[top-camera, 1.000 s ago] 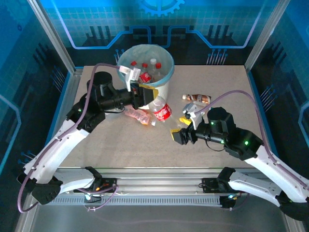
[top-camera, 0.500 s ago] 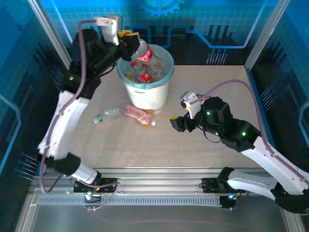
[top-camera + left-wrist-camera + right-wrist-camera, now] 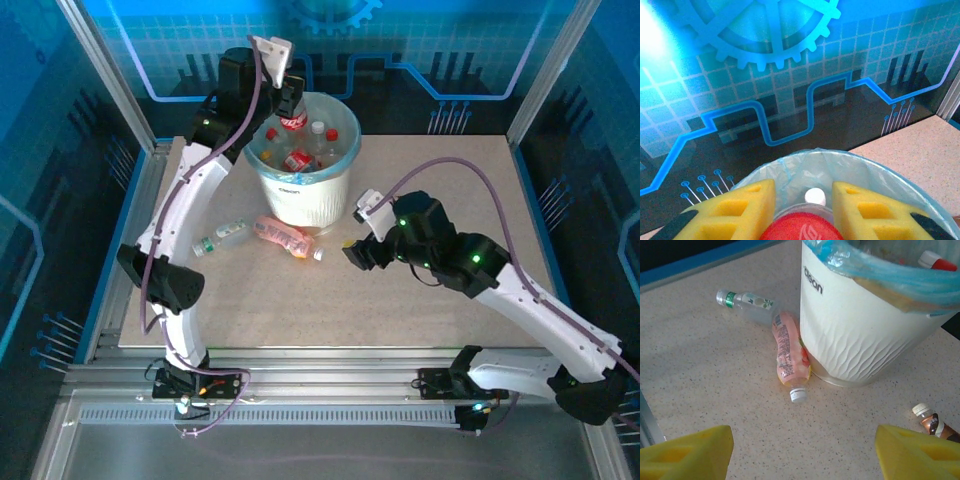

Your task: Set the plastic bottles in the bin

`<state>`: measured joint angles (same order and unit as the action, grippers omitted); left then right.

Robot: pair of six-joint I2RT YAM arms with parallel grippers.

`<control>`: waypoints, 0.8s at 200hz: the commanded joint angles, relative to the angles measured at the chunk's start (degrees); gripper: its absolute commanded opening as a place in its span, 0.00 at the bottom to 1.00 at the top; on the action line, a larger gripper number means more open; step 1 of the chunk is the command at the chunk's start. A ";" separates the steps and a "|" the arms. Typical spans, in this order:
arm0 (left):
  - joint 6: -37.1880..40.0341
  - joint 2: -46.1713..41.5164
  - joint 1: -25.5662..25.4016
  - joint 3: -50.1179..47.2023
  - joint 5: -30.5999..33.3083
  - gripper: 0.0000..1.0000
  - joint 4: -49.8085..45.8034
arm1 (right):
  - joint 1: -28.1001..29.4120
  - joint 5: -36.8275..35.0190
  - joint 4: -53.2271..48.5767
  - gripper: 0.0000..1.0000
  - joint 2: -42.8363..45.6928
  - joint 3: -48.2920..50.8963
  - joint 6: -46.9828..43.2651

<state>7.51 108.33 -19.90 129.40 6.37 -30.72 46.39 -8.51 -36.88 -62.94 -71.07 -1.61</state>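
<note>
My left gripper (image 3: 284,100) hangs over the bin (image 3: 300,195), shut on a clear bottle with a red label (image 3: 292,120). In the left wrist view the bottle's red cap (image 3: 802,227) sits between the yellow pads (image 3: 747,210), with the teal-lined bin rim (image 3: 880,172) just beyond. Several bottles (image 3: 305,155) lie inside the bin. On the table in front of the bin lie a pink bottle (image 3: 285,238) (image 3: 790,352) and a clear green-labelled bottle (image 3: 222,237) (image 3: 747,304). My right gripper (image 3: 354,254) (image 3: 804,440) stands open, well above the table, a little to the right of the pink bottle.
A brown bottle (image 3: 932,422) lies on the table at the right of the bin (image 3: 860,335). Metal frame posts (image 3: 105,70) and blue panels wall in the table. Bare table surface (image 3: 300,300) stretches in front of the pink bottle.
The left arm has swung the red-labelled bottle over the bin. The right gripper has moved a little towards the bin.
</note>
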 commanded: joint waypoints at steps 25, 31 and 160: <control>0.41 4.05 0.67 0.50 -6.55 0.00 -5.39 | -2.03 2.25 -0.20 0.76 -4.37 -2.85 -1.87; 0.48 4.37 0.65 0.35 -7.14 0.00 -6.02 | -2.12 2.58 -0.29 0.76 -4.78 -3.21 -1.86; -4.77 3.02 0.53 6.75 -17.72 0.00 -15.42 | -2.75 3.11 -1.87 0.76 -5.40 -3.97 -1.20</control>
<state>6.35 112.42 -19.22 134.13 -5.98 -37.78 44.53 -5.72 -37.65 -69.38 -72.88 -2.85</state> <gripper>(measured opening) 0.326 0.755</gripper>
